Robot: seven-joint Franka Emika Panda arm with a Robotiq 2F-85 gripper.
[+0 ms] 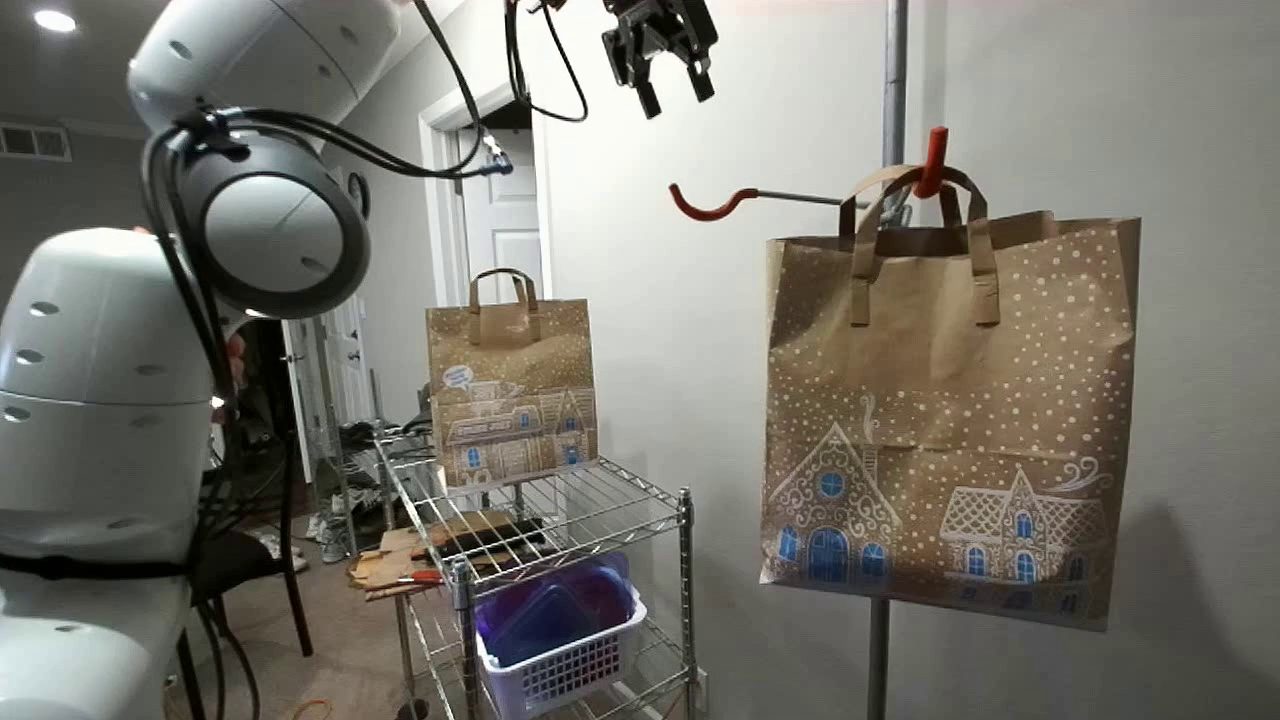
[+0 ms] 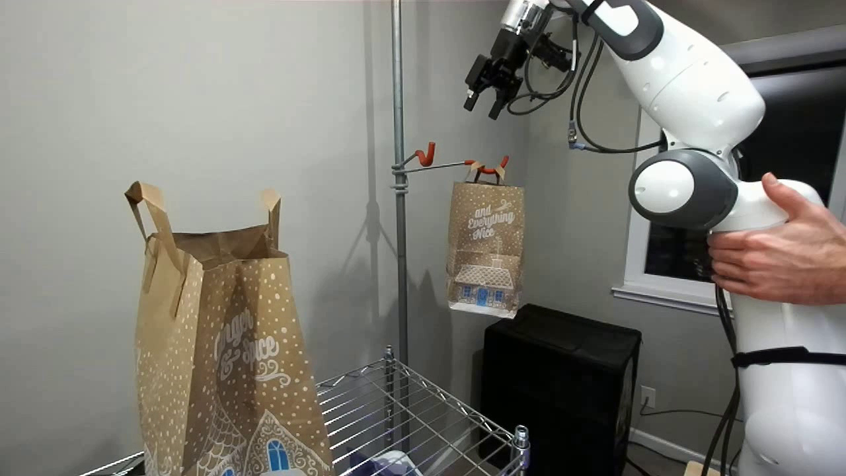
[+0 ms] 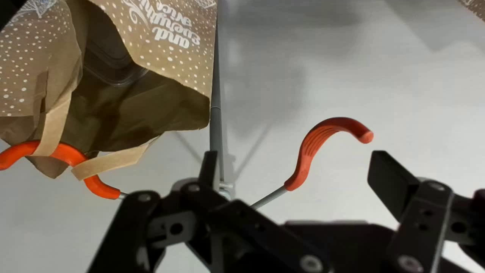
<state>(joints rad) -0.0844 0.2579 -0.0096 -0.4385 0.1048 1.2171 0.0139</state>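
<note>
The pincer stands wide apart with nothing in its grasp, above a bare red hook; in the wrist view that hook shows between the fingers, touching neither. To the right in an exterior view, a brown paper bag, printed with white dots and houses with blue windows, hangs by its handles from another red hook on an upright metal pole. Farther off and to the left there, a similar bag stands on a wire rack, with a white basket on a lower level. In an exterior view, a person's hand shows at the right, in front of the robot's arm; whether they touch cannot be told.
</note>
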